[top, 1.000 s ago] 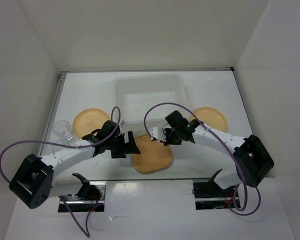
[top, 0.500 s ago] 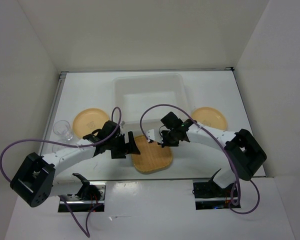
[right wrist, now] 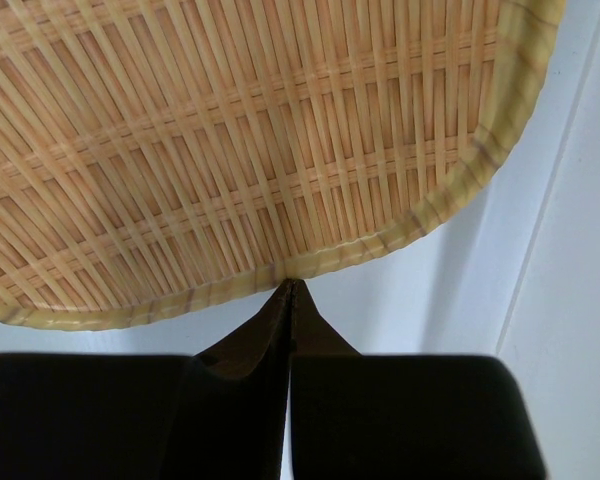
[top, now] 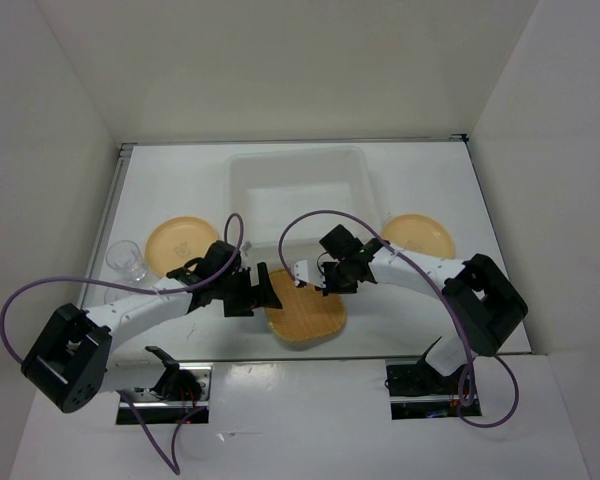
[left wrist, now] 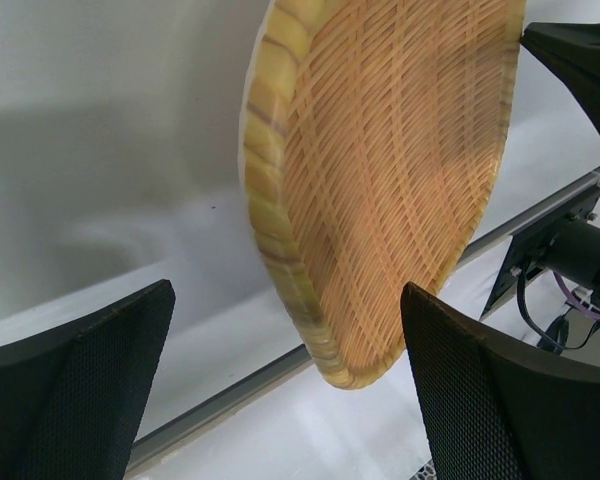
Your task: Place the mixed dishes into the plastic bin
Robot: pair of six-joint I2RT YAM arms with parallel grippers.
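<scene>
Well, left gripper (left wrist: pixel 287 292) spread wide beside the woven plate (top: pixel 305 315), right gripper (right wrist: pixel 290 290) clenched at its rim.

I see my white worktop (top: pixel 430 180) carrying the plastic bin (top: pixel 298 152) at the back, left round plate (top: pixel 180 243), right round plate (top: pixel 420 237), woven plate (top: pixel 305 315) nearest, clear cup (top: pixel 126 258) leftmost
</scene>
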